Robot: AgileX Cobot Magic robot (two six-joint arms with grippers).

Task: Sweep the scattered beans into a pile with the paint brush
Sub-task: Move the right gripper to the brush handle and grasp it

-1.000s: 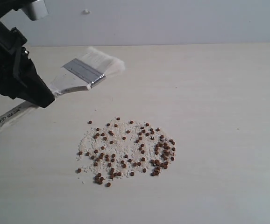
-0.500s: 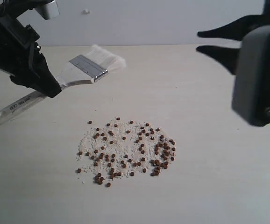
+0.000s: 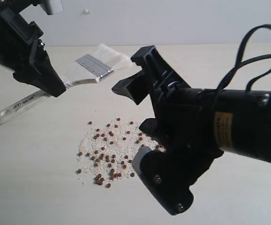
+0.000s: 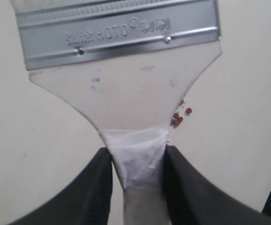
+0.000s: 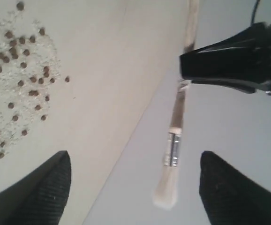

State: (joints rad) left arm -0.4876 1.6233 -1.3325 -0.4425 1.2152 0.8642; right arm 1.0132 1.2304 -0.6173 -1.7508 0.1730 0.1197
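holding the tool: the left gripper (image 3: pixel 56 88) is clenched on the neck of the paint brush (image 3: pixel 86 71). it grips on a wrap of white tape (image 4: pixel 135 149) just behind the handle's flat shoulder, both jaws pressed to that wrap.
brush position: lifted off the surface (image 3: pixel 229 70), beyond the beans (image 3: pixel 108 157) on their far left side. the bristles (image 3: pixel 113 55) are free of everything.
right gripper (image 3: pixel 135 108): released and empty, jaws spread wide, hanging above the right side of the beans and aimed towards the brush.
beans: a loose round patch mingled with white grains (image 3: pixel 89 140). its right part is hidden behind the right arm in the exterior view.
step in hand: probably handing the brush over to the right gripper.
doing it well: close the right jaws firmly on the brush before the left ones let go. then set the brush down just outside the rim of the beans, with the bristle tips lightly flexed on the surface. draw short strokes inward to the middle of the beans, working around the rim. go slowly, since round beans should roll ahead and escape.
risk: the brush could fall if the left gripper lets go too early.
unclear: a few beans show beside the handle's shoulder in the left wrist view. i cannot tell whether they cling to the brush or lie on the surface below.
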